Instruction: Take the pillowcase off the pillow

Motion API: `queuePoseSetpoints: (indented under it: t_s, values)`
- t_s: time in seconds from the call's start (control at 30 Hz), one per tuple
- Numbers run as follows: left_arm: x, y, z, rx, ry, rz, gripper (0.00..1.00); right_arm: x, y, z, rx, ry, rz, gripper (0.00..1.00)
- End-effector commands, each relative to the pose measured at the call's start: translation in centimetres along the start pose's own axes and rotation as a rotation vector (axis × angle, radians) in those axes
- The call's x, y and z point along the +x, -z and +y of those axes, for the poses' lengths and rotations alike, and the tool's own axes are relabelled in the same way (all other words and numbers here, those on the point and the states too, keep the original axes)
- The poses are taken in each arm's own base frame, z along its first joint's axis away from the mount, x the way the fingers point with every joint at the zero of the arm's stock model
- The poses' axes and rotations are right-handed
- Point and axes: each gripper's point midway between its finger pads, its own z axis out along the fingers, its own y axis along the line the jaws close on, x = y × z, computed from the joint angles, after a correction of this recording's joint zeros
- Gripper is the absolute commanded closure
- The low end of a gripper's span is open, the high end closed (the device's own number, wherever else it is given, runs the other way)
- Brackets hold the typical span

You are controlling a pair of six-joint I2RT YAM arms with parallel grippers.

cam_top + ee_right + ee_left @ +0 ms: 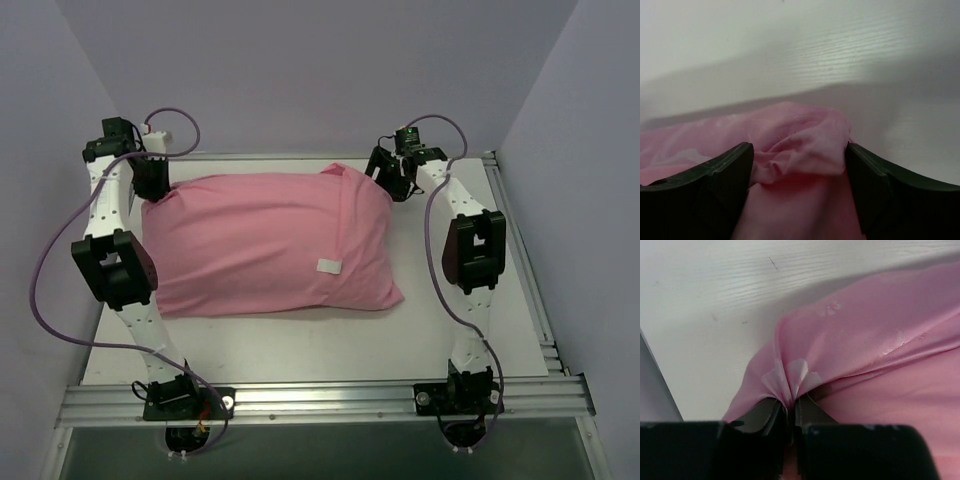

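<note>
Lavender walls close in a white wood-grain table on three sides, with an aluminium frame rail along the near edge. On the far half of the table lies the large soft pink fabric pillowcase. It is plump and filled, and the pillow inside is wholly covered. Its long axis runs left to right across the table, short ends towards the two arms. A fold line crosses it the short way near the right end, with a small white label just beside that line.

The left gripper sits at the far left corner. In its wrist view the black fingers stand almost together, clenched on a gathered pleat of the cloth. The right gripper sits at the far right corner with its jaws spread wide. A loose bunch of the cloth lies between them, and I cannot tell whether they press on it.

A broad bare strip of table lies between the sack's near edge and the rail, and a wider one runs to its right. Its far edge lies near the back wall, and its left end lies close to the left arm.
</note>
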Motion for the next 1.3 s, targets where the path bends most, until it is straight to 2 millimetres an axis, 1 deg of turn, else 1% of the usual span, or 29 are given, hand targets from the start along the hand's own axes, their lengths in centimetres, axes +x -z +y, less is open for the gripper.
queuePoseSetpoints:
  t_s: [0.0, 0.03, 0.13, 0.17, 0.2, 0.23, 0.27, 0.3, 0.33, 0.37, 0.4, 0.43, 0.53, 0.6, 0.63, 0.7, 0.73, 0.8, 0.83, 0.87, 0.9, 0.97, 1.0, 1.03, 1.1, 1.17, 1.2, 1.23, 1.27]
  values:
    - [-0.6, 0.4, 0.4, -0.063, 0.051, 0.003, 0.84, -5.9, 6.3, 4.9, -0.056, 0.107, -0.197, 0.23]
    - [-0.7, 0.0, 0.0, -0.067, 0.024, 0.006, 0.84, -7.4, 7.5, 4.9, -0.027, 0.128, -0.258, 0.21]
    - [-0.9, -0.6, -0.6, -0.079, -0.017, -0.01, 0.81, -9.4, 11.4, 4.6, 0.038, 0.151, -0.374, 0.14]
    - [-1.4, -0.5, -1.1, -0.089, -0.036, -0.029, 0.74, -10.0, 12.3, 3.1, 0.126, 0.154, -0.421, 0.13]
    - [-1.3, -0.6, -1.3, -0.091, -0.043, -0.028, 0.67, -10.4, 14.7, 3.0, 0.153, 0.154, -0.474, 0.13]
    - [-1.5, -0.6, -1.4, -0.096, -0.047, -0.034, 0.62, -10.2, 15.7, 3.0, 0.177, 0.163, -0.499, 0.13]
    - [-1.9, -0.3, -1.9, -0.096, -0.058, -0.049, 0.54, -9.8, 16.1, 1.8, 0.255, 0.182, -0.52, 0.12]
    - [-2.2, 0.0, -2.1, -0.095, -0.061, -0.061, 0.4, -9.5, 18.1, 2.5, 0.254, 0.201, -0.555, 0.12]
    - [-2.8, 0.9, -2.4, -0.097, -0.067, -0.089, 0.35, -7.9, 18.0, 4.2, 0.235, 0.253, -0.548, 0.12]
    - [-3.2, 1.5, -2.8, -0.091, -0.076, -0.109, 0.22, -6.0, 17.2, 4.3, 0.245, 0.312, -0.513, 0.12]
    - [-3.7, 2.0, -3.3, -0.084, -0.085, -0.131, 0.04, -4.9, 17.7, 5.7, 0.21, 0.35, -0.518, 0.13]
    - [-4.4, 3.5, -3.7, -0.089, -0.099, -0.172, 0.05, -2.4, 17.0, 7.7, 0.165, 0.41, -0.483, 0.13]
    - [-5.5, 5.7, -5.1, -0.071, -0.13, -0.243, 0.06, 1.8, 13.9, 8.3, 0.125, 0.444, -0.36, 0.14]
    - [-5.7, 7.7, -7.0, -0.059, -0.172, -0.291, 0.06, 3.4, 11.7, 7.2, 0.161, 0.43, -0.292, 0.17]
    - [-6.0, 9.7, -7.5, -0.084, -0.206, -0.338, 0.06, 3.5, 11.1, 6.0, 0.211, 0.426, -0.286, 0.18]
    - [-4.6, 9.6, -8.3, -0.1, -0.245, -0.319, 0.06, 3.8, 10.1, 4.7, 0.27, 0.426, -0.272, 0.21]
    - [-4.3, 10.7, -9.1, -0.108, -0.295, -0.334, 0.06, 3.7, 9.9, 3.8, 0.313, 0.434, -0.278, 0.21]
    - [-1.6, 9.4, -12.1, -0.033, -0.389, -0.255, 0.06, 3.7, 9.4, 2.6, 0.366, 0.448, -0.27, 0.23]
    - [0.2, 9.2, -14.4, 0.012, -0.47, -0.208, 0.06, 3.6, 9.3, 2.1, 0.396, 0.462, -0.272, 0.23]
    - [1.5, 8.6, -15.6, 0.04, -0.512, -0.168, 0.06, 3.7, 9.1, 1.7, 0.413, 0.469, -0.266, 0.25]
    - [4.2, 6.9, -16.5, 0.071, -0.544, -0.085, 0.06, 3.8, 8.8, 1.3, 0.428, 0.476, -0.254, 0.25]
    - [6.8, 5.6, -18.8, 0.095, -0.644, -0.032, 0.06, 3.9, 8.5, 0.4, 0.453, 0.486, -0.242, 0.28]
    - [8.0, 4.6, -19.1, 0.092, -0.672, -0.01, 0.06, 4.0, 8.2, -0.1, 0.466, 0.487, -0.233, 0.29]
    - [10.6, 3.0, -18.8, 0.085, -0.704, 0.057, 0.06, 3.8, 8.2, -0.8, 0.48, 0.476, -0.232, 0.3]
    - [11.7, 1.3, -18.8, 0.036, -0.764, 0.077, 0.06, 3.6, 8.3, -1.8, 0.498, 0.457, -0.23, 0.33]
    - [13.3, -0.6, -17.4, -0.014, -0.785, 0.126, 0.01, 3.0, 8.7, -2.8, 0.513, 0.436, -0.24, 0.36]
    - [13.2, -1.0, -16.0, -0.081, -0.782, 0.141, 0.15, 2.8, 8.9, -3.2, 0.519, 0.432, -0.244, 0.37]
    - [13.5, -1.7, -15.2, -0.106, -0.78, 0.155, 0.36, 2.3, 9.1, -4.2, 0.533, 0.414, -0.245, 0.38]
    - [13.4, -1.9, -14.7, -0.12, -0.769, 0.162, 0.44, 2.1, 9.3, -4.8, 0.538, 0.405, -0.242, 0.42]
